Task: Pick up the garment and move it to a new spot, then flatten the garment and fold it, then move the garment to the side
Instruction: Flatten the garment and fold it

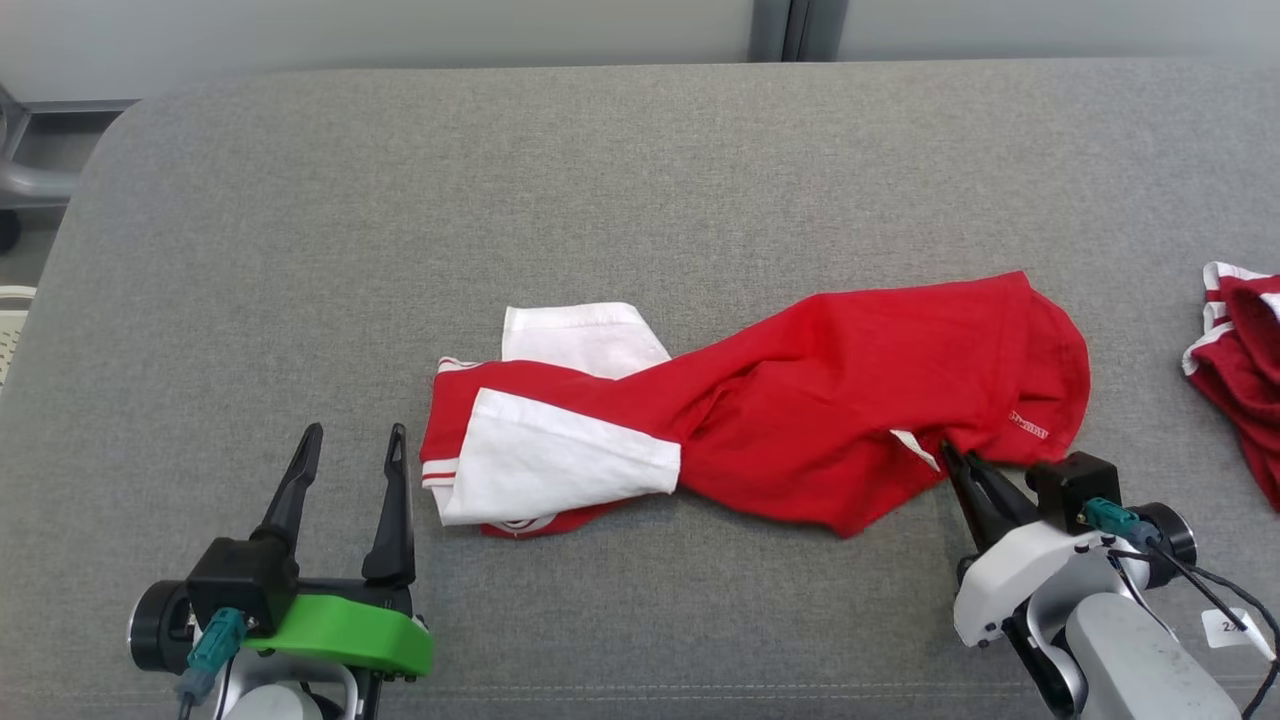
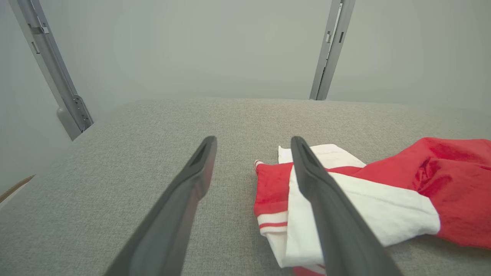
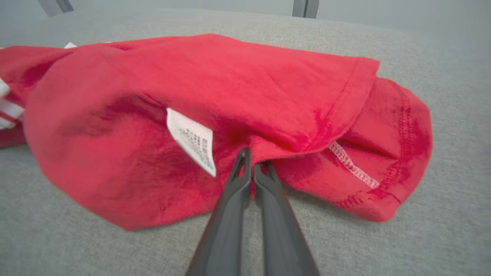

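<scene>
**Right gripper (image 1: 950, 455) pinched on the garment's (image 1: 820, 400) near hem; left gripper (image 1: 355, 435) spread wide, empty.**

Red-and-white garment lies twisted across the middle of the grey cushion (image 1: 600, 180), long axis running left to right along the cushion's near edge. Right gripper at the cushion's near right, jaws closed tight on a fold of red cloth beside the white label (image 3: 191, 140). Left gripper at the cushion's near left, holding nothing, just short of the white end. Judgement: the right arm has the hold, so a lift would likely raise the right end first, white end trailing. A second red garment (image 1: 1240, 350) lies at the cushion's right edge, apart.
</scene>
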